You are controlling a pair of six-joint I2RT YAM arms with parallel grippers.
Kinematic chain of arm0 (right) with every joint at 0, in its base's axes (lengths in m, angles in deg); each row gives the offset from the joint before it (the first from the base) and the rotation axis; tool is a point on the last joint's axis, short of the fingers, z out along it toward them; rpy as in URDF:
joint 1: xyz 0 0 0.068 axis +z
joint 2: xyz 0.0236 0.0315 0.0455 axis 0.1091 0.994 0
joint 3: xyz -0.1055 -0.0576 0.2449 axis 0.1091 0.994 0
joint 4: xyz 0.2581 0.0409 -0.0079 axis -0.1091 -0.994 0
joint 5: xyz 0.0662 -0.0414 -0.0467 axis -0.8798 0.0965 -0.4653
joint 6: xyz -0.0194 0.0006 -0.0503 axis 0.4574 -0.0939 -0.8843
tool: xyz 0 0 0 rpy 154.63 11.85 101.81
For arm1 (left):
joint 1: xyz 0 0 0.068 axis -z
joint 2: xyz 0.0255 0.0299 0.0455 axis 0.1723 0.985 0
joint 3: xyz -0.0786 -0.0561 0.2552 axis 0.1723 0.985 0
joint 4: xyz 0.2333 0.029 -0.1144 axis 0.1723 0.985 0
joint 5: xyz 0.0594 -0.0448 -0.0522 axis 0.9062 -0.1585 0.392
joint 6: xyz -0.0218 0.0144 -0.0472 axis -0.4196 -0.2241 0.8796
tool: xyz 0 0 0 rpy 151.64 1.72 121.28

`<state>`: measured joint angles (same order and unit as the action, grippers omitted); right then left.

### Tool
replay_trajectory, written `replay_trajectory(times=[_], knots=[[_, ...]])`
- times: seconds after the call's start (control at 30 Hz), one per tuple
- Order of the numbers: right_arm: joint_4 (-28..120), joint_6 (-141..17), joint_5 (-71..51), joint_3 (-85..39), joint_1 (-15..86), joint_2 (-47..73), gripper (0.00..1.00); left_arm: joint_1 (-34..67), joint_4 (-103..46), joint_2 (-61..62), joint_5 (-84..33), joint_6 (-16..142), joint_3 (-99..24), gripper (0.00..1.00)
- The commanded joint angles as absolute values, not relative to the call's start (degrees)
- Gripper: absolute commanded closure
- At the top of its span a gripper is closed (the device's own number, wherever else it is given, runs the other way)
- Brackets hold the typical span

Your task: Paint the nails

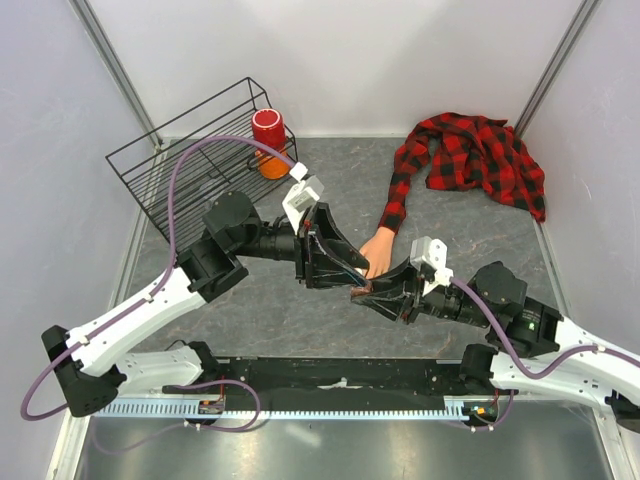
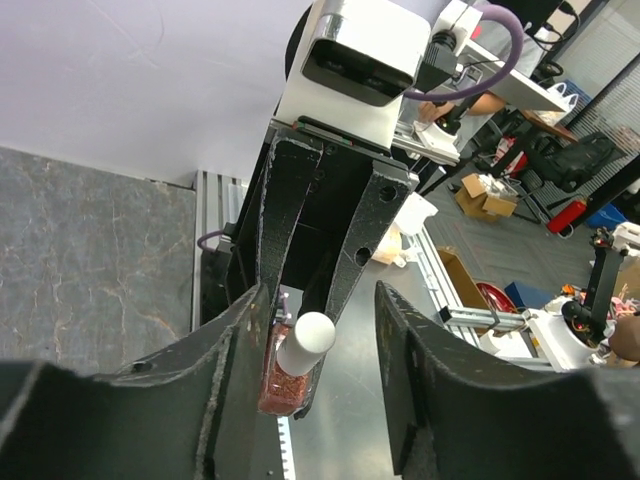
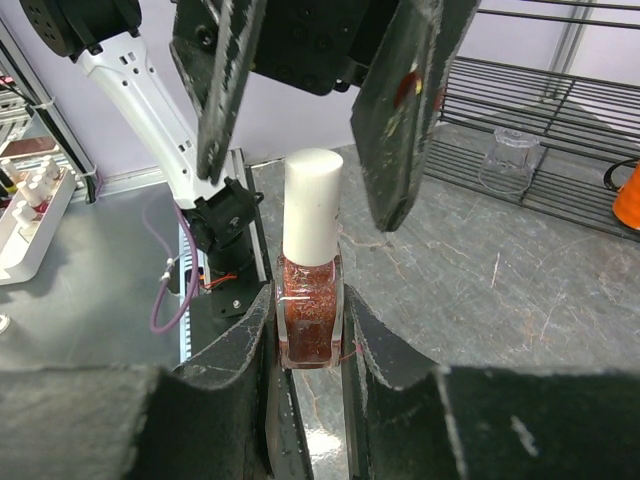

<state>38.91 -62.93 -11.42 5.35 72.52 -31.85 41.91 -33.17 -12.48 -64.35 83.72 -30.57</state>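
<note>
Red sparkly polish bottle [image 3: 311, 315] is pinched by the right gripper [image 3: 310, 305], and the left gripper [image 2: 322, 300] stands spread around its white cap [image 3: 311, 205], so I think it should next squeeze and twist it off, just beside the pale hand [image 1: 379, 250] whose nails look too tiny to see.

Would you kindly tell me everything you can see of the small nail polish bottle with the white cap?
The bottle is small, of clear glass with flat sides, and filled with glittery reddish-orange polish. A tall, white, cylindrical cap sits on top. The right gripper clamps the glass body between its fingers, with the cap pointing toward the left gripper. That gripper's open fingers stand on either side of the cap and are not yet closed on it.
</note>
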Motion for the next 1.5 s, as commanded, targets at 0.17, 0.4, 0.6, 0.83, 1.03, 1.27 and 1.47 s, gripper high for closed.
replay_trajectory(times=[0.17, 0.4, 0.6, 0.83, 1.03, 1.27, 1.47], knots=[[43.38, -63.98, -6.54, 2.96, 72.35, -31.42, 1.00, 42.46, -24.45, -12.56, -61.79, 76.57, -34.86, 0.73], [43.91, -67.84, 10.49, -0.11, 72.27, -22.67, 1.00, 47.20, -11.27, -10.89, -24.44, 71.20, -40.83, 0.98], [52.15, -74.26, 30.63, -2.14, 72.35, -11.75, 1.00, 50.72, -3.95, -3.43, 1.05, 76.65, -48.30, 0.98], [57.70, -73.83, 27.84, 1.28, 72.18, -12.70, 1.00, 50.81, -7.89, -4.47, 0.02, 79.20, -46.38, 0.98], [59.11, -71.72, 20.81, 5.76, 71.56, -18.41, 1.00, 50.73, -12.73, -10.35, -4.46, 80.87, -40.32, 0.98], [57.89, -68.91, 16.85, 8.75, 71.12, -24.12, 1.00, 50.72, -16.42, -14.22, -10.18, 81.84, -36.53, 0.98], [55.78, -68.73, 14.30, 9.11, 71.21, -24.83, 1.00, 50.72, -17.31, -14.23, -10.97, 82.54, -36.97, 0.98]])
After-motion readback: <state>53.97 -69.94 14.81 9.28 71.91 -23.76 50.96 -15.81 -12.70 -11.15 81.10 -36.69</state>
